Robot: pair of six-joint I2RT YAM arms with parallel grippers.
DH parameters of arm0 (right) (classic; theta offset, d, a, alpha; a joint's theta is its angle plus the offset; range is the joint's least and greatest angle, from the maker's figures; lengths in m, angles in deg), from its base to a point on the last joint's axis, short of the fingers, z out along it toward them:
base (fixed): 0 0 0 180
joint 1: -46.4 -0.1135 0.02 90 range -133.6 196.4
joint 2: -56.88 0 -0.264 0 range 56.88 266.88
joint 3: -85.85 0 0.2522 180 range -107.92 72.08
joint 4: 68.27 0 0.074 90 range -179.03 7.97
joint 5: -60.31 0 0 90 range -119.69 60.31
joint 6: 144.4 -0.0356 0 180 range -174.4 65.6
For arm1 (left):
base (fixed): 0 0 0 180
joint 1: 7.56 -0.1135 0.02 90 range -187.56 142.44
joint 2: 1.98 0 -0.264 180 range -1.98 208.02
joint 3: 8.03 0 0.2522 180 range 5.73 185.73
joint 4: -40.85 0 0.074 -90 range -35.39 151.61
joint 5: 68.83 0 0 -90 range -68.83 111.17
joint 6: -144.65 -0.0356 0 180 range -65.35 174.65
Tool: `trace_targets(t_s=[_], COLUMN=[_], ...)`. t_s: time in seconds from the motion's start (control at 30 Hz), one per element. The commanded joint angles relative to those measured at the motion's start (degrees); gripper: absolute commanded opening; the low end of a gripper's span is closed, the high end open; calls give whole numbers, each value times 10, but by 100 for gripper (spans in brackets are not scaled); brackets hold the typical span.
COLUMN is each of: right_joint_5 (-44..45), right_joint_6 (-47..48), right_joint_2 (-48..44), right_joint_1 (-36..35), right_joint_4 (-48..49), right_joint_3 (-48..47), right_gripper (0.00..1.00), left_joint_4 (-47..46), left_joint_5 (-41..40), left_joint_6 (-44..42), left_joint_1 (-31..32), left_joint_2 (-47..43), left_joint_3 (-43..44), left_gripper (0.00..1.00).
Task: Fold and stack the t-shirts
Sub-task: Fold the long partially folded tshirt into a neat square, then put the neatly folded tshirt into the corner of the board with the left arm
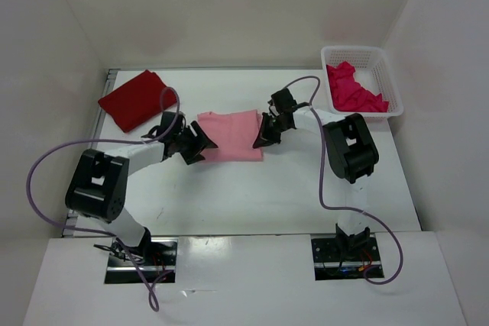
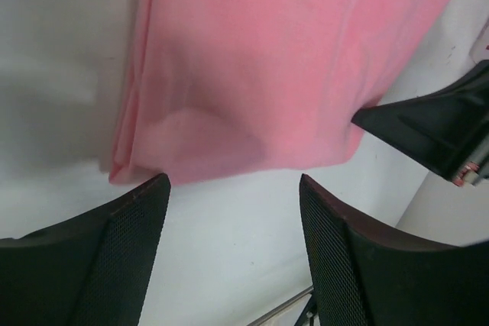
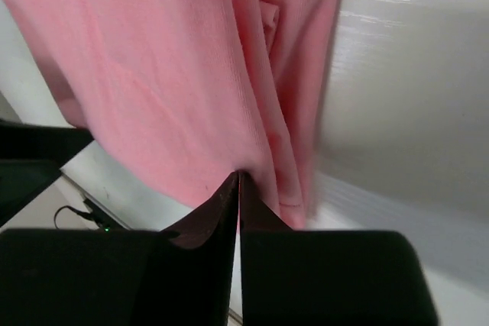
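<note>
**Shirt position.** The pink shirt (image 1: pixel 229 133) lies folded flat at mid-table, directly between the two grippers.

**Left gripper** (image 1: pixel 200 144). It sits at the shirt's left edge, by the near-left corner. Its fingers (image 2: pixel 114 250) stand apart, with the tips just short of the hem and only table surface between them.

**Right gripper** (image 1: pixel 263 137). It sits at the shirt's right edge. The right wrist view shows its fingers pressed together, with the pink hem pinched at the tips.

**Edges.** The left wrist view shows stacked layers along the shirt's left edge and a slight bulge in the cloth near the corner. The near hem runs straight.

**Surroundings.**
- The red shirt (image 1: pixel 136 99) lies folded at the far-left corner, apart from the pink shirt and just beyond the left arm's wrist.
- The crimson shirt (image 1: pixel 353 91) lies crumpled in the basket (image 1: pixel 386 66) at the far-right corner.
- White table (image 1: pixel 267 196) shows between the pink shirt and the arm bases.
- Walls close the table on the left, far and right sides.
</note>
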State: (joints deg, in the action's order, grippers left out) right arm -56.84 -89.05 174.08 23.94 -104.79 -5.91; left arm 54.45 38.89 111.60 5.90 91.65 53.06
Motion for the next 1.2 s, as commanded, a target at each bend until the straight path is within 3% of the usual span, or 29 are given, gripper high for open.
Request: trace_targets(t_s=[0.0, 0.03, 0.17, 0.23, 0.4, 0.63, 0.77, 0.8, 0.9, 0.93, 1.03, 1.17], right_joint_5=[23, 23, 23, 17, 17, -3, -3, -3, -9, -9, -9, -4], right_joint_6=[21, 27, 33, 33, 38, 20, 5, 5, -2, -2, 4, -3], right_joint_2=[-29, -36, -104, -127, -199, -265, -278, -283, -291, -297, -304, -340], right_joint_1=[2, 2, 2, 2, 8, 24, 29, 36, 50, 56, 70, 87], right_joint_4=[-17, -24, -36, -36, -42, -32, -23, -18, -18, -24, -31, -23], right_joint_3=[-22, -34, -39, -22, 21, 53, 78, 85, 91, 91, 96, 137], right_gripper=[8, 18, 41, 47, 48, 48, 48, 47, 47, 47, 47, 47], left_joint_4=[46, 53, 61, 54, 31, -47, -53, -59, -59, -49, -14, 21], left_joint_5=[-47, -68, -85, -91, -66, -2, 53, 53, 61, 61, 52, 58], left_joint_6=[-31, -39, -71, -84, -137, -142, -123, -123, -93, -93, -88, -90], left_joint_1=[2, -9, -51, -56, -56, -51, -21, -16, -11, -11, -11, -45], left_joint_2=[-78, -84, -56, -14, 81, 186, 254, 259, 259, 259, 237, 224], left_joint_3=[10, 17, 50, 71, 102, 133, 208, 218, 266, 284, 373, 477], left_gripper=[76, 78, 80, 80, 76, 72, 53, 38, 19, 8, 0, 0])
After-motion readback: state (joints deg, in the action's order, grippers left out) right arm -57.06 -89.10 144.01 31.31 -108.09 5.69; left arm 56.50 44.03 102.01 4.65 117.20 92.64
